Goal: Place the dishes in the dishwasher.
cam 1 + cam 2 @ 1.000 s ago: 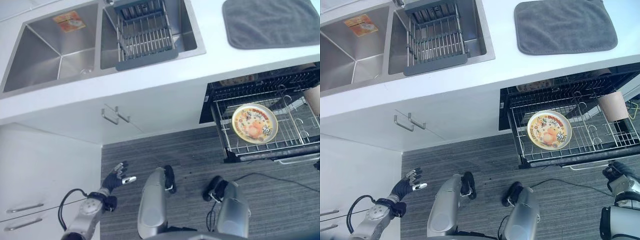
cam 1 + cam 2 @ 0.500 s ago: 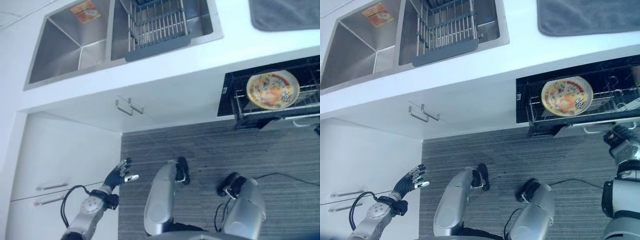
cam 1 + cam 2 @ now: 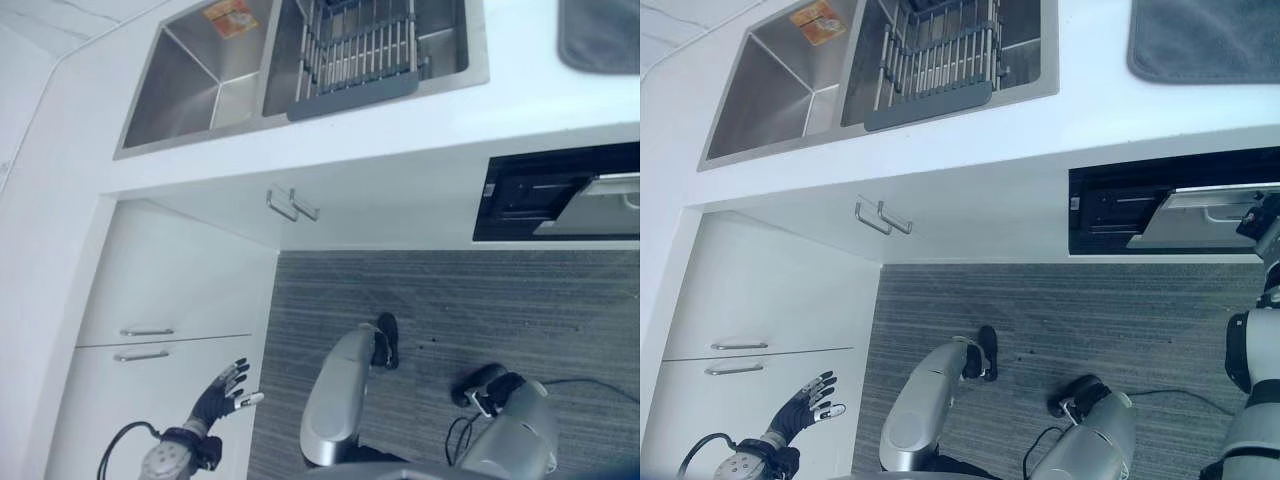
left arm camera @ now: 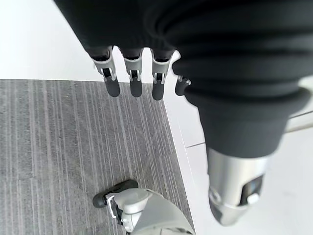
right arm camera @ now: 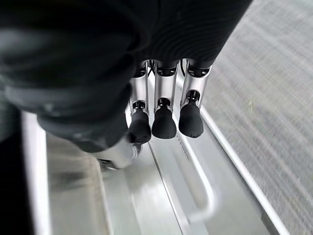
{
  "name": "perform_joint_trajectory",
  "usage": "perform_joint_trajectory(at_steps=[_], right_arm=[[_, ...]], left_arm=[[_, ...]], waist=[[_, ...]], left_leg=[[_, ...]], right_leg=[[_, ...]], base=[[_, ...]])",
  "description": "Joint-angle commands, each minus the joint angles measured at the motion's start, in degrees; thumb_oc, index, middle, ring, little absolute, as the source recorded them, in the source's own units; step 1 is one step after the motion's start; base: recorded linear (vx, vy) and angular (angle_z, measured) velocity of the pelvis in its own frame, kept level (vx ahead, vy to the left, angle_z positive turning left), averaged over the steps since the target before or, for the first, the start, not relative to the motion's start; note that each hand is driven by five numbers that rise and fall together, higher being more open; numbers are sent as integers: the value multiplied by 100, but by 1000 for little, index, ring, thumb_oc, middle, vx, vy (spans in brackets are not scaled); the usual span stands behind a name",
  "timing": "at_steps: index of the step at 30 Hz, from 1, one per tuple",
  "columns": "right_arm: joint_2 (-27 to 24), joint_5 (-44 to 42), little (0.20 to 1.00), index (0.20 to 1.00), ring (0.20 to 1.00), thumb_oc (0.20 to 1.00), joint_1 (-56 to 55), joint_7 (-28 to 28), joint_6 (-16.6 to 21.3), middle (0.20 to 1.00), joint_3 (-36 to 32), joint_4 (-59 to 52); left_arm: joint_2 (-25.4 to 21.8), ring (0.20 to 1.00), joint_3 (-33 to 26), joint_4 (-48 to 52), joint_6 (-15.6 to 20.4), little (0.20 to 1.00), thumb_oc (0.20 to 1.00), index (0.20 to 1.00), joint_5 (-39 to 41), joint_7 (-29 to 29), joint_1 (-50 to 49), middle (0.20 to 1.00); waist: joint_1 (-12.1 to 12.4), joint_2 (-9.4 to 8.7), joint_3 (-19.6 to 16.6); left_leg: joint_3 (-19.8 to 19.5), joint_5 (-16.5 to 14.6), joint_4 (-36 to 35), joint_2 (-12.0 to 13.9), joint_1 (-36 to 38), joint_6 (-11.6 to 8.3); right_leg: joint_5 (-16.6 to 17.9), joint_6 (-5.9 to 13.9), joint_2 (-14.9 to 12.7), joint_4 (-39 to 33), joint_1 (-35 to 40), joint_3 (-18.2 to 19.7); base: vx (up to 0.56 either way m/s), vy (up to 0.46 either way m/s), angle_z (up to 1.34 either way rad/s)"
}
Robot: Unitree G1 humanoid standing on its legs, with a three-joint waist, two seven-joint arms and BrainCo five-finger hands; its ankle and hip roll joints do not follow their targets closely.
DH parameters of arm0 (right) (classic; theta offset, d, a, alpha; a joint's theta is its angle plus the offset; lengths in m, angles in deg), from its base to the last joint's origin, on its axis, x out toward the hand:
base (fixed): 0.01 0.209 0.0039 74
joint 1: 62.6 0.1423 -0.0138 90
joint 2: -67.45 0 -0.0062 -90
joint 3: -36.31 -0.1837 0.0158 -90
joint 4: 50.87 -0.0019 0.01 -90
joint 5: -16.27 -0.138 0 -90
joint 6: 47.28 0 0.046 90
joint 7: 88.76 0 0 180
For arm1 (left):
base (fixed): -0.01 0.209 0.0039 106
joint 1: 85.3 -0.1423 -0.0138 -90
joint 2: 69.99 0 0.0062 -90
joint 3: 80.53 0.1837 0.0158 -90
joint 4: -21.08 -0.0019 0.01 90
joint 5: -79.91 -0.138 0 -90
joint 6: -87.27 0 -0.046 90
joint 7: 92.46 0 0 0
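While the right hand (image 5: 164,115) presses curled fingers on the silver metal dishwasher drawer front (image 3: 1210,215) to shut it, nothing is held. The left hand (image 3: 222,388) hangs open near the grey striped floor (image 3: 450,300).

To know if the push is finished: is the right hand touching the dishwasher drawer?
Cannot tell. In the right wrist view the curled fingers lie right at the steel drawer front; neither contact nor gap shows plainly.
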Motion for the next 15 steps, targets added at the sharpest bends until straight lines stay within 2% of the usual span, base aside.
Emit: perform_joint_trajectory(at_steps=[1, 4, 9, 13, 15], right_arm=[[-277, -58, 200, 200, 200, 200, 1514, -271, 610, 200, 417, -479], [-421, 53, 200, 200, 200, 200, 1915, -354, 521, 200, 684, -383], [-385, 226, 200, 200, 200, 200, 1977, -623, 461, 200, 893, -469], [-301, 320, 200, 200, 200, 200, 1663, -653, 615, 200, 779, -638], [-214, 451, 200, 200, 200, 200, 1026, -567, 989, 200, 472, -943]], left_arm=[[-324, 1000, -401, -131, 162, 1000, 1000, 1000, 0, -37, -20, 1000], [-352, 1000, -627, -313, 143, 1000, 1000, 1000, 43, -292, -143, 1000], [-222, 1000, -653, -696, 469, 1000, 1000, 1000, -159, -521, -180, 1000], [-236, 1000, -628, -525, 584, 1000, 1000, 1000, -26, -668, -169, 1000], [-265, 1000, -716, -264, 625, 1000, 1000, 1000, 125, -824, -121, 1000]], waist=[[494, -17, -49], [607, 19, -115], [577, 7, -101], [486, -57, -57], [420, -175, -39]], left_leg=[[-15, 885, -1029, 442, 131, -453], [-160, 941, -976, 426, 7, -455], [-185, 895, -868, 403, -39, -411], [-194, 856, -808, 414, 27, -413], [-152, 885, -873, 456, 135, -428]], right_leg=[[-327, 399, -338, 437, -25, 220], [-391, 367, -411, 581, -86, 198], [-447, 360, -447, 701, -84, 224], [-381, 369, -299, 559, -4, 256], [-279, 398, -159, 306, 159, 191]], base=[[9, -95, 28], [7, -78, 20], [13, -5, 10], [-14, 35, -2], [-52, 38, -9]])
